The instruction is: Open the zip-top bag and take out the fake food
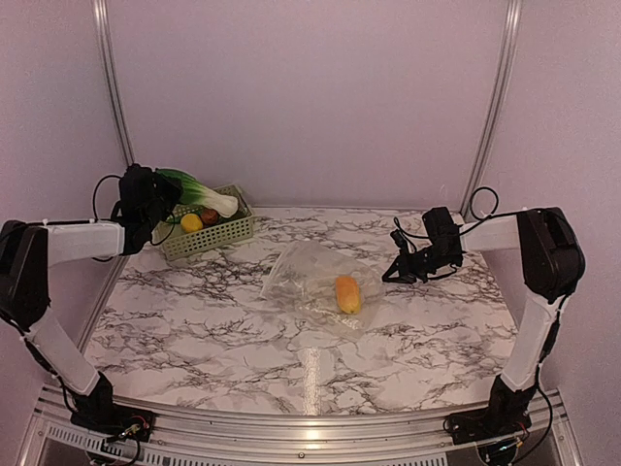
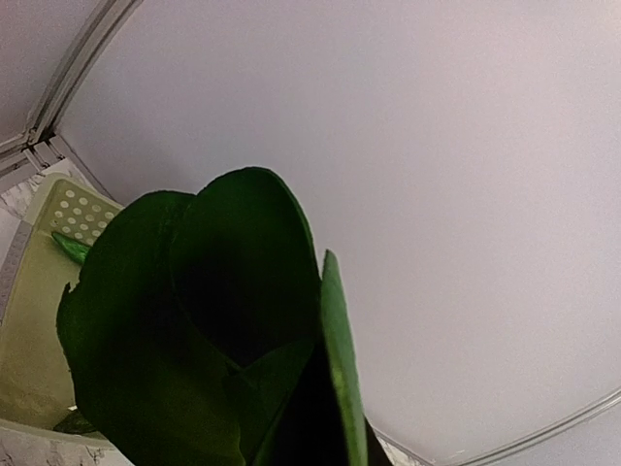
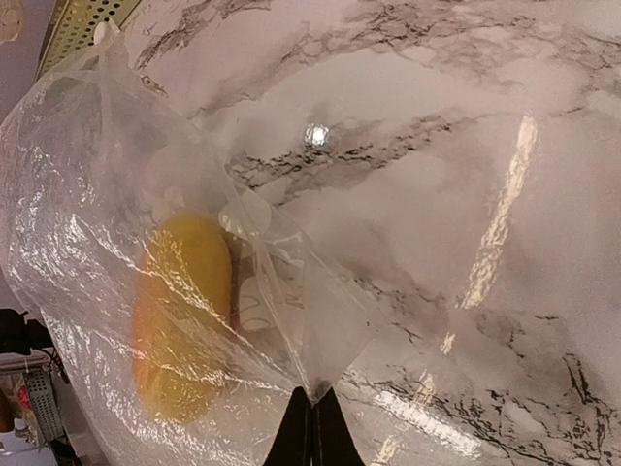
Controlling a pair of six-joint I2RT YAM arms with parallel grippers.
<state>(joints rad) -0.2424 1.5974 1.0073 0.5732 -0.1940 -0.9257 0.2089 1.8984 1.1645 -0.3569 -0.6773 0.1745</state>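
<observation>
The clear zip-top bag (image 1: 303,270) lies crumpled mid-table with one piece of yellow-orange fake food (image 1: 347,293) inside it. My right gripper (image 1: 390,276) is shut on a corner of the bag (image 3: 97,175), pinching the thin film at its fingertips (image 3: 313,403); the yellow-orange piece (image 3: 179,311) shows through the plastic. At the back left, my left gripper (image 1: 158,206) holds a green leafy toy vegetable (image 1: 199,192) over the light green basket (image 1: 221,237). In the left wrist view the dark leaves (image 2: 194,330) hide the fingers.
The basket (image 2: 73,209) holds a yellow fruit (image 1: 191,222) and a red-brown one (image 1: 210,216). It stands against the back wall by the left frame post (image 1: 114,87). Marble tabletop (image 1: 291,359) spreads in front of the bag.
</observation>
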